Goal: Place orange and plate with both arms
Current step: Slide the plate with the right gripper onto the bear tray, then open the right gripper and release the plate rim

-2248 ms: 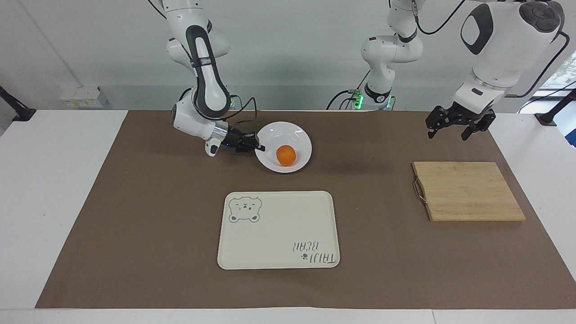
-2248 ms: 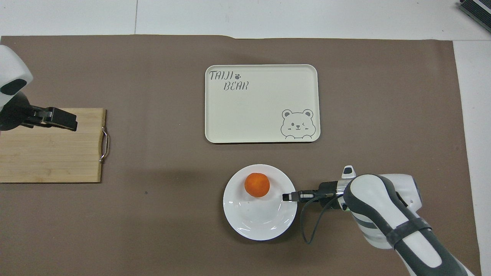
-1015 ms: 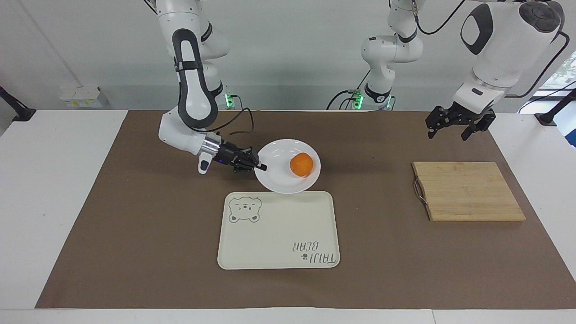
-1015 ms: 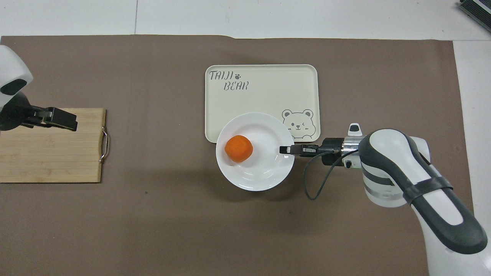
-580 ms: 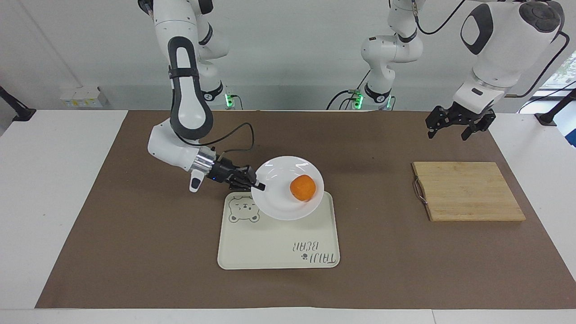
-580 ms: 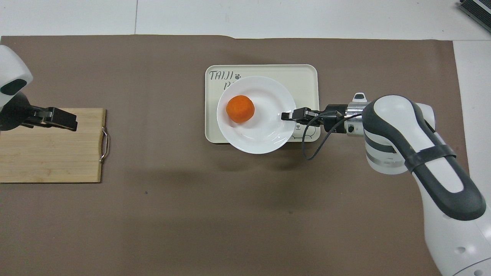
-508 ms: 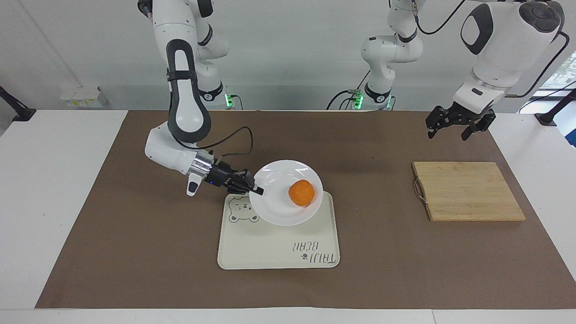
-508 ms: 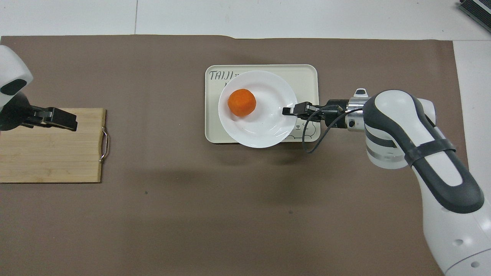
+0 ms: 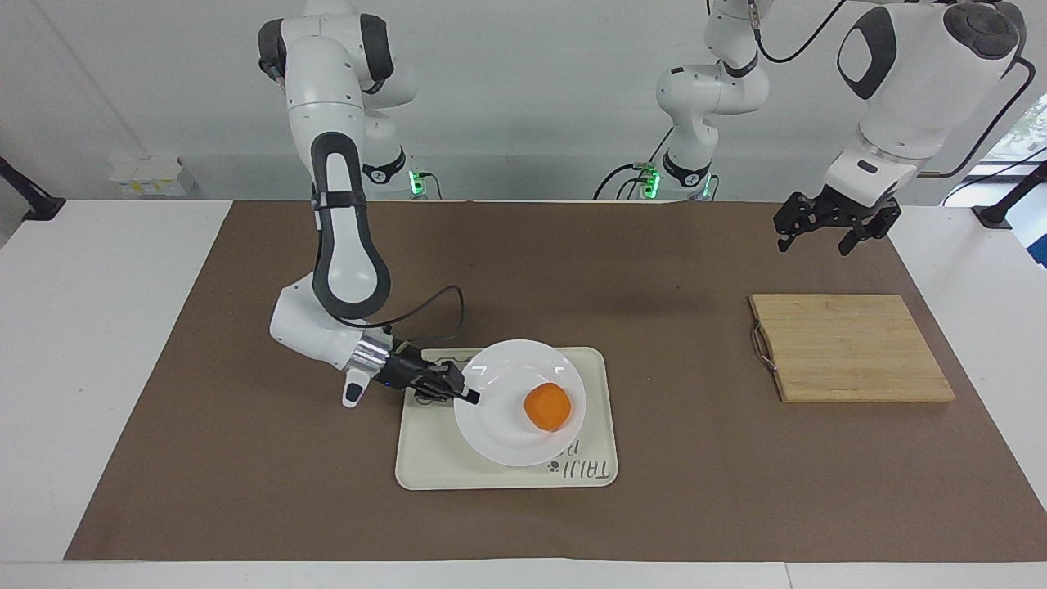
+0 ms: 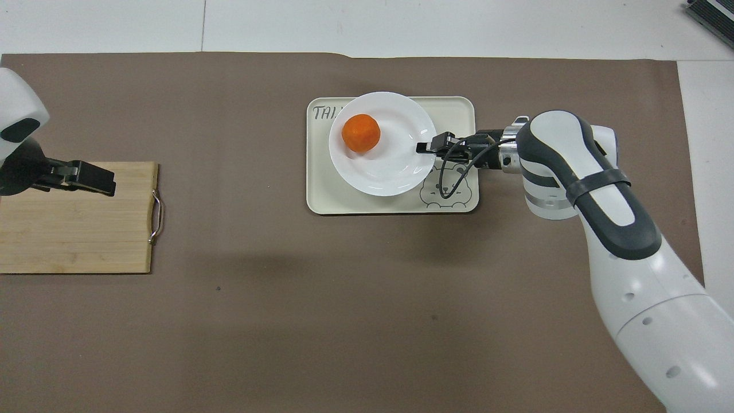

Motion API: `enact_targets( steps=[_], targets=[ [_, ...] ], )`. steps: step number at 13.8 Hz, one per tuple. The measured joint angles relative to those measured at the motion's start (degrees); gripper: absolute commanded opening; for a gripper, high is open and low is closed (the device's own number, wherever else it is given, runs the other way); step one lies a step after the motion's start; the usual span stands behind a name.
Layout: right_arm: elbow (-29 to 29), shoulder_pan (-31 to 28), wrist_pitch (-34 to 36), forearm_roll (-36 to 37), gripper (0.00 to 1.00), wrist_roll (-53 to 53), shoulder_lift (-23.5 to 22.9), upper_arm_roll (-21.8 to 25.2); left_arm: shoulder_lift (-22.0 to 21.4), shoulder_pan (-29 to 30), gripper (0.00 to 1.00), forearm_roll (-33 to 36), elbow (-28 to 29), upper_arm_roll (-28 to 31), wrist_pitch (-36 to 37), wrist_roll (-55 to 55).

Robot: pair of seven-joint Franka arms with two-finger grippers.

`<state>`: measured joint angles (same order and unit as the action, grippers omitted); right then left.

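The white plate (image 9: 499,429) carries the orange (image 9: 547,407) and sits low over the cream bear tray (image 9: 433,468); I cannot tell whether it touches the tray. My right gripper (image 9: 468,396) is shut on the plate's rim at the side toward the right arm's end. In the overhead view the plate (image 10: 390,172) covers much of the tray (image 10: 367,203), with the orange (image 10: 360,133) in it and the right gripper (image 10: 423,148) at its rim. My left gripper (image 9: 818,237) waits open in the air by the cutting board.
A wooden cutting board (image 9: 851,348) with a metal handle lies at the left arm's end of the table; it shows in the overhead view (image 10: 74,241) under the left gripper (image 10: 103,184). A brown mat (image 9: 245,458) covers the table.
My right gripper has lifted the plate with the orange off the mat, carried it away from the robots and lowered it over the tray. The left arm has not moved.
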<state>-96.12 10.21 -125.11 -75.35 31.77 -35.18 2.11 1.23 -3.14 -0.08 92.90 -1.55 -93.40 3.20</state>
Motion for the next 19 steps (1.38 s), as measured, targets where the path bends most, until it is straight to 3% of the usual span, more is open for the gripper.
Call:
enact_targets(
  steps=[3, 9, 11, 12, 13, 19],
  targets=[
    [0.71, 0.15, -0.21, -0.10, 0.00, 2.58, -2.72, -0.15, 0.00, 0.00, 1.00, 0.00, 0.00, 0.00, 0.00, 0.00],
    [1.45, -0.01, -0.06, 0.18, 0.00, 2.76, -2.77, -0.07, 0.00, 0.00, 1.00, 0.00, 0.00, 0.00, 0.00, 0.00],
    [1.51, -0.01, -0.07, 0.18, 0.42, 2.68, -2.76, -0.07, 0.00, 0.00, 1.00, 0.00, 0.00, 0.00, 0.00, 0.00],
    [1.59, -0.01, -0.07, 0.18, 0.81, 2.40, -2.74, -0.07, 0.00, 0.00, 1.00, 0.00, 0.00, 0.00, 0.00, 0.00],
    [1.71, -0.01, -0.07, 0.44, 1.00, 2.12, -2.66, -0.07, 0.00, 0.00, 1.00, 0.00, 0.00, 0.00, 0.00, 0.00],
    [2.67, -0.07, -0.13, 13.49, 1.00, -6.67, 2.03, 0.24, 0.00, 0.00, 1.00, 0.00, 0.00, 0.00, 0.00, 0.00]
  ],
)
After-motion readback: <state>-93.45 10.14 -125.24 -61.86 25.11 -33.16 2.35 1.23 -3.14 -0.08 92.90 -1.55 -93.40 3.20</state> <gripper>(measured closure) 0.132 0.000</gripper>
